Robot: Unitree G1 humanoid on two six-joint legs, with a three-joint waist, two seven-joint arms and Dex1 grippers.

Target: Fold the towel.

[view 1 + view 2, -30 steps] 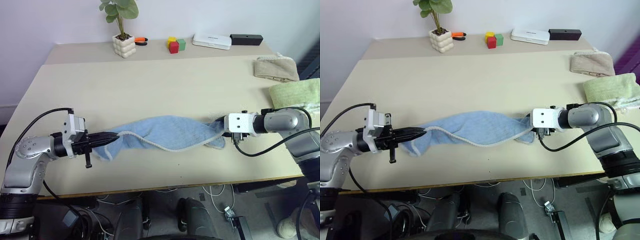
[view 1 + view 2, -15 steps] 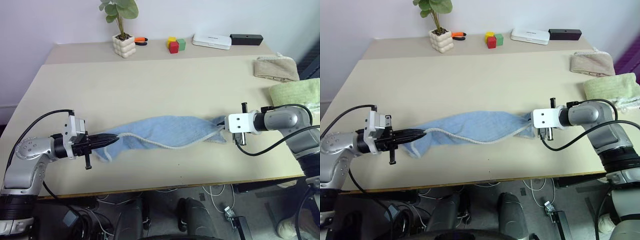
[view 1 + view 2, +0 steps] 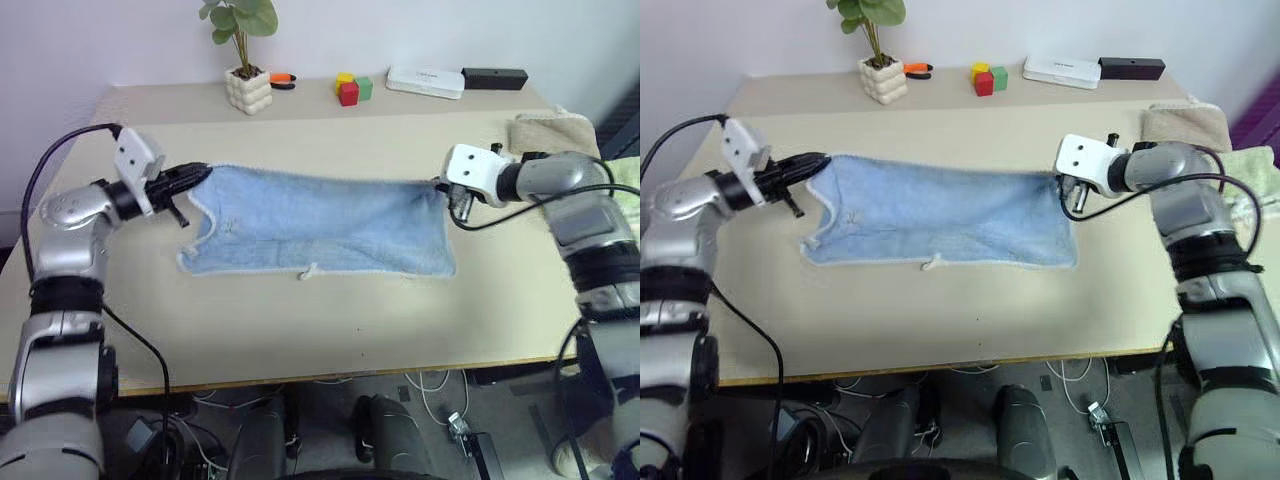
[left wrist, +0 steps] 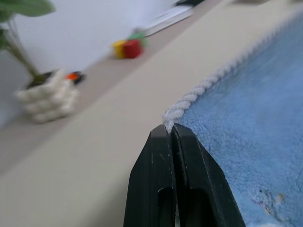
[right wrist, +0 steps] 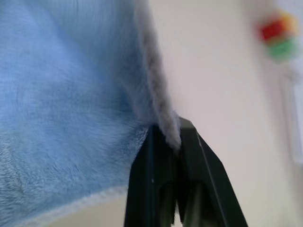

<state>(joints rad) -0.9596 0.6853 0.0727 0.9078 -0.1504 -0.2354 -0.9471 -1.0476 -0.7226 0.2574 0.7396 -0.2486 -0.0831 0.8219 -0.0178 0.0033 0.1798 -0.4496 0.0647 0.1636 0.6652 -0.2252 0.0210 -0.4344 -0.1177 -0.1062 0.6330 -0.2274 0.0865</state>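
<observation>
Gripping: left gripper (image 4: pixel 170 130) and right gripper (image 5: pixel 170 137), each clamped on a towel (image 3: pixel 320 225) corner.
Towel: stretched flat, near plant (image 3: pixel 245 70).

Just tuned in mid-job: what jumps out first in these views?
The light blue towel catches the eye first, stretched wide across the middle of the table. The left gripper and the right gripper are each shut on one of its far corners. Along the back edge stand a potted plant and some coloured blocks.
</observation>
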